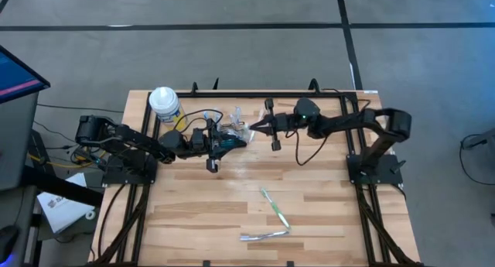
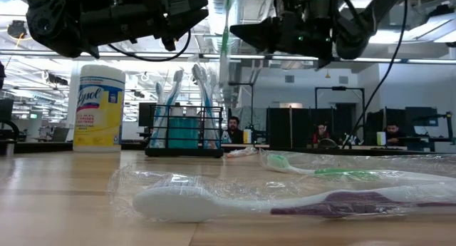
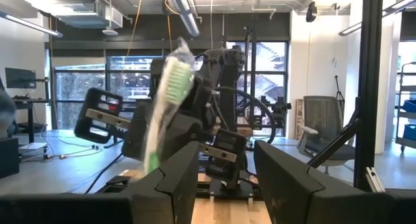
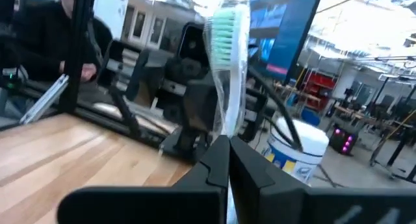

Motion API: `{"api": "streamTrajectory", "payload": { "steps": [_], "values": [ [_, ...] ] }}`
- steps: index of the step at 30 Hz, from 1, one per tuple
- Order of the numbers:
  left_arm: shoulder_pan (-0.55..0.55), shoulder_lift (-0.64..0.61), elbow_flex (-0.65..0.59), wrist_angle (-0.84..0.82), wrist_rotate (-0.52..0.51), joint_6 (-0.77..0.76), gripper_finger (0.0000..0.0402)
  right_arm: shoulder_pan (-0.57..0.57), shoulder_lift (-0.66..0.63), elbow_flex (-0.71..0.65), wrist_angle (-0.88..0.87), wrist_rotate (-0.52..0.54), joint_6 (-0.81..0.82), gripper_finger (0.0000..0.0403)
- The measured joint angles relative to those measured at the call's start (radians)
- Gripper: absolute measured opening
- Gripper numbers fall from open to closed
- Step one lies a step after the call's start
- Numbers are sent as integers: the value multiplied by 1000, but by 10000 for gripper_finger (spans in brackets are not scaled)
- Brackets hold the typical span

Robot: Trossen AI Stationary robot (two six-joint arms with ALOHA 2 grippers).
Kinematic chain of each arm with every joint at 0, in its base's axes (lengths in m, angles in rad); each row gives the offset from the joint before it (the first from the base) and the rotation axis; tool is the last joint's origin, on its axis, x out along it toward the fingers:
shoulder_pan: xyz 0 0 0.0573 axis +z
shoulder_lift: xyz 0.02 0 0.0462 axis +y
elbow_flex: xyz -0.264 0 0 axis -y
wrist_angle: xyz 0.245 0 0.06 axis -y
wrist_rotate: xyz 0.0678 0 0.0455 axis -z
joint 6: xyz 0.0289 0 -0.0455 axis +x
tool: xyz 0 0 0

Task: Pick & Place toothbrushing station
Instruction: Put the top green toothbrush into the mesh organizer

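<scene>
The black wire-mesh caddy (image 2: 184, 137) stands on the table at the far side with several toothbrushes upright in it. In the high view it shows under my left gripper (image 1: 230, 143). My left gripper (image 3: 225, 178) is open and empty, raised above the caddy. My right gripper (image 4: 227, 146) faces it from the table's right. It is shut on a plastic-wrapped green toothbrush (image 4: 227, 62), which also shows in the left wrist view (image 3: 166, 100) and the low view (image 2: 226, 32). My right gripper pinches the wrapped toothbrush's handle (image 4: 225, 123) between its two shut fingers. The fingers lie level, coming from the table's right, across the brush. The brush stands upright, bristle head (image 4: 227, 29) up, lifted clear above the caddy.
A yellow wipes canister (image 2: 98, 107) with a white lid (image 1: 164, 101) stands left of the caddy. Two wrapped toothbrushes lie on the near half of the table, a green one (image 1: 274, 207) and a white and purple one (image 2: 285, 203). People sit in the room beyond.
</scene>
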Motion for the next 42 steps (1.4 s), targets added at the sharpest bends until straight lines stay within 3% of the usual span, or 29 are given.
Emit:
{"api": "streamTrajectory", "payload": {
  "steps": [14,42],
  "values": [
    [0,0,0,0,1,0,145,-28,186,2,289,-1,97,0],
    [0,0,0,0,-2,0,145,-59,188,1,249,-9,62,0]
  ]
}}
